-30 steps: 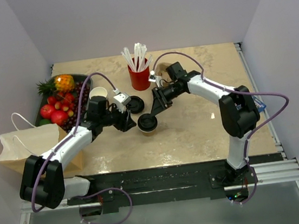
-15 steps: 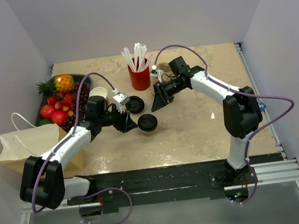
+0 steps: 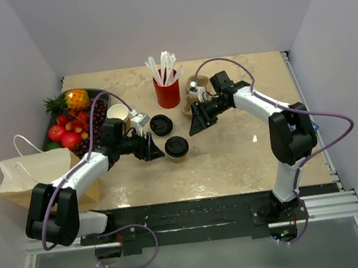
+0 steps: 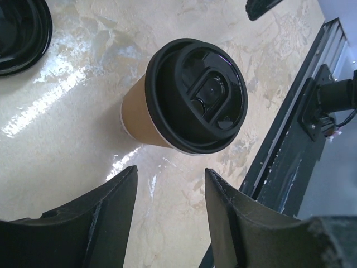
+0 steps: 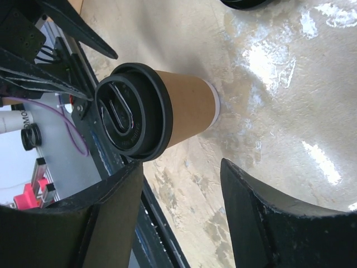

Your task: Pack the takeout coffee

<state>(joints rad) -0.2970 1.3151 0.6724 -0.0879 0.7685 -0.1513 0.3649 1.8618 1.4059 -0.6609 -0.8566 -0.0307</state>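
The takeout coffee [image 3: 176, 149], a tan paper cup with a black lid, stands upright on the beige table between my two grippers. My left gripper [image 3: 155, 151] is just to its left, open, with nothing between its fingers. In the left wrist view the coffee [image 4: 195, 95] stands a little beyond the open left gripper [image 4: 170, 173]. My right gripper [image 3: 196, 126] is up and to the right of the cup, open and apart from it. In the right wrist view the coffee [image 5: 162, 111] stands ahead of the open right gripper [image 5: 181, 167], untouched.
A loose black lid [image 3: 161, 124] lies behind the coffee. A red cup of straws [image 3: 167, 93] stands further back. A lidless tan cup [image 3: 117, 113] and a fruit tray [image 3: 72, 124] are at the left. A brown paper bag [image 3: 40, 174] lies at the left front edge.
My right gripper has opened and drawn back to the right, away from the coffee. My left gripper has turned a little beside the cup. The cup stays put.
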